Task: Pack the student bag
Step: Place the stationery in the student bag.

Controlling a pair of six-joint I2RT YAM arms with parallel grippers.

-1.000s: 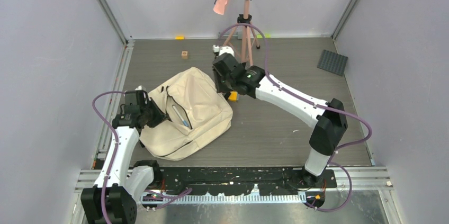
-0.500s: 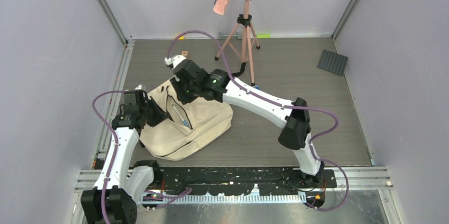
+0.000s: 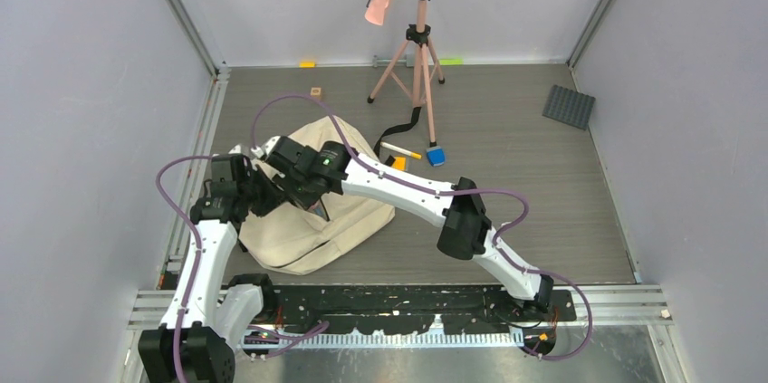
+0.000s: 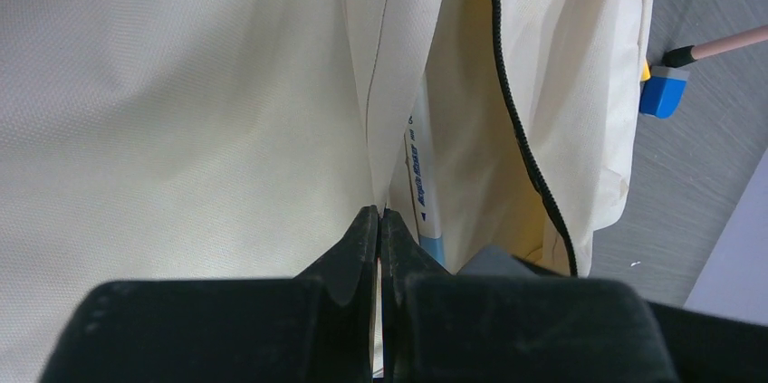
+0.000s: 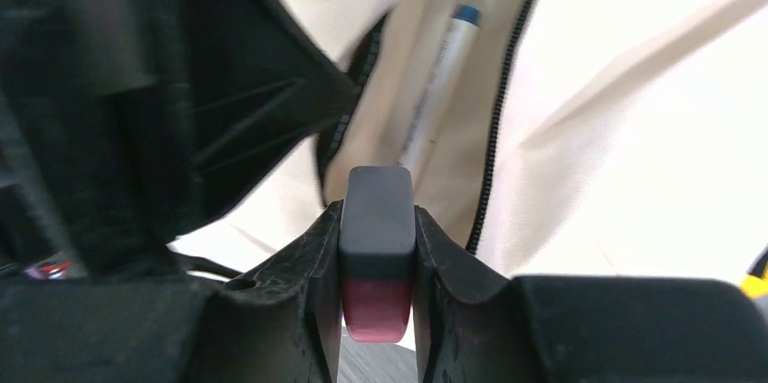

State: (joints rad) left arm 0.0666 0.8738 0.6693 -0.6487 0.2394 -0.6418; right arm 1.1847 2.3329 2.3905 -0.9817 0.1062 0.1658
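Observation:
The student bag [image 3: 303, 240], a big cream canvas backpack with a black zip, lies at the left of the table with its zip mouth open. My left gripper [image 3: 265, 195] [image 4: 380, 213] is shut on the cloth edge of the bag [image 4: 181, 84] beside that mouth. A white pen with a blue cap [image 4: 420, 186] [image 5: 441, 84] lies inside. My right gripper [image 3: 286, 182] [image 5: 378, 215] hovers just over the opening of the bag [image 5: 634, 129], shut on a small grey and dark red block [image 5: 378, 220].
A pink tripod [image 3: 419, 57] stands at the back, with a black strap [image 3: 399, 129] on the table by it. A white marker [image 3: 399, 149], an orange piece [image 3: 398, 164] and a blue block [image 3: 436, 156] lie right of the bag. A wooden cube [image 3: 316, 92] and a dark grey plate [image 3: 569, 107] lie further off.
My right arm has swung left from beside the tripod to over the bag's opening, carrying the block. The left arm has held still on the cloth.

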